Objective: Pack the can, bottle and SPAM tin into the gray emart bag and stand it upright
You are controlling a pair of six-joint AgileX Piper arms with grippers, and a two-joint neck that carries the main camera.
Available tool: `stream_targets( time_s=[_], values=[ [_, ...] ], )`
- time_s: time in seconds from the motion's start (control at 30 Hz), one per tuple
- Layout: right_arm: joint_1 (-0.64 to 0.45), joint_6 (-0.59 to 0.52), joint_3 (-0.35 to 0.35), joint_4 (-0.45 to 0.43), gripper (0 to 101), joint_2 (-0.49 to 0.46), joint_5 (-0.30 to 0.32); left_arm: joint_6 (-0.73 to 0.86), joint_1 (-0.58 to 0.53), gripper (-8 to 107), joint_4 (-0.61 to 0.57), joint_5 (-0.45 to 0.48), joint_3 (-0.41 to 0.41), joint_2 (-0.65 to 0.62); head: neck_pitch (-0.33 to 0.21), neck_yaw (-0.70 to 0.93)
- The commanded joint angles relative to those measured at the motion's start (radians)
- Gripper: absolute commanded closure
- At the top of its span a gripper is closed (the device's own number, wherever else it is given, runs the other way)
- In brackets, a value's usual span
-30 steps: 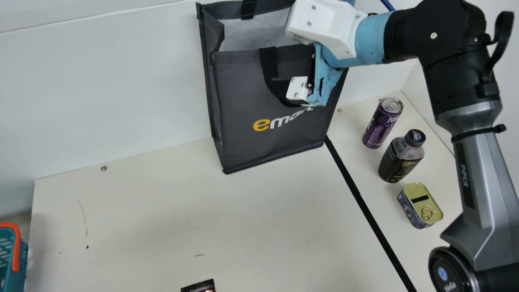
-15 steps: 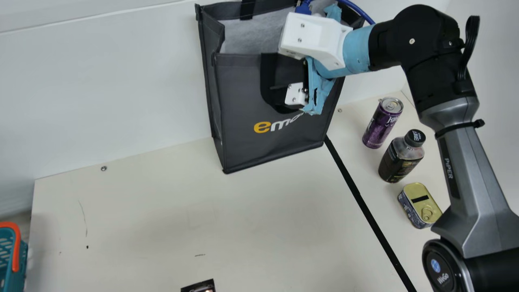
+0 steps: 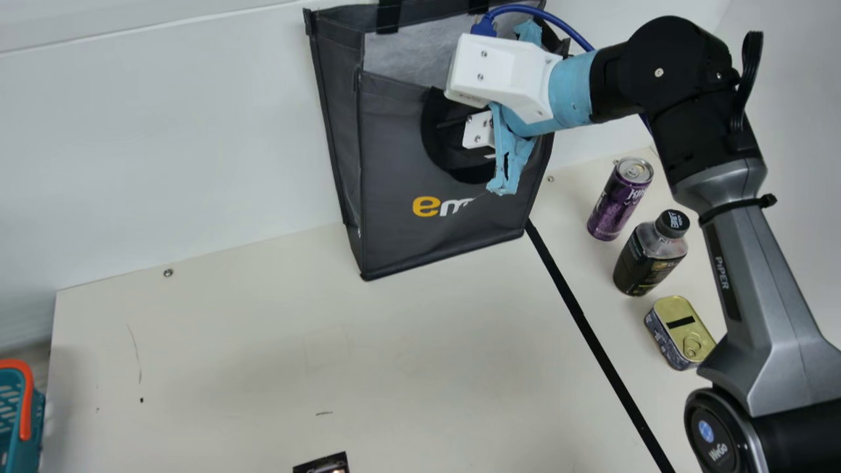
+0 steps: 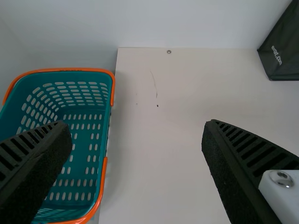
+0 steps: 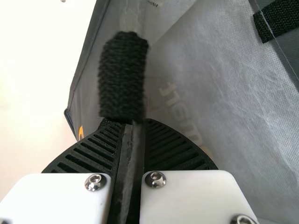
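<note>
Main view, gray emart bag (image 3: 401, 164): stands up tall on the tabletop (image 3: 263, 341), near the back wall, with its mouth open.
Right pincer (image 5: 132, 123): pinched together on the bag's front handle, maybe to lift the bag.
Left pincer (image 4: 136, 125): wide apart with nothing in it, near the basket (image 4: 60, 70); I guess it is free to help.
Can (image 3: 617, 200), bottle (image 3: 647, 263) and SPAM tin (image 3: 683, 332): outside the bag, in a row past the black line (image 3: 585, 322), perhaps so each is easy to pick up.
</note>
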Motion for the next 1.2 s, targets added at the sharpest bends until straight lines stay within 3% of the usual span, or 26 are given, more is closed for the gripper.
stream_targets(
  time_s=[0.0, 1.17],
  values=[
    [0.001, 0.006, 0.002, 0.005, 101, -0.010, -0.002, 0.000, 0.000, 9, 0.000, 0.000, 0.000, 0.000, -0.023, -0.001],
    [0.125, 0.139, 0.088, -0.069, 101, -0.301, -0.002, 0.000, 0.000, 9, 0.000, 0.000, 0.000, 0.000, -0.023, -0.001]
  ],
)
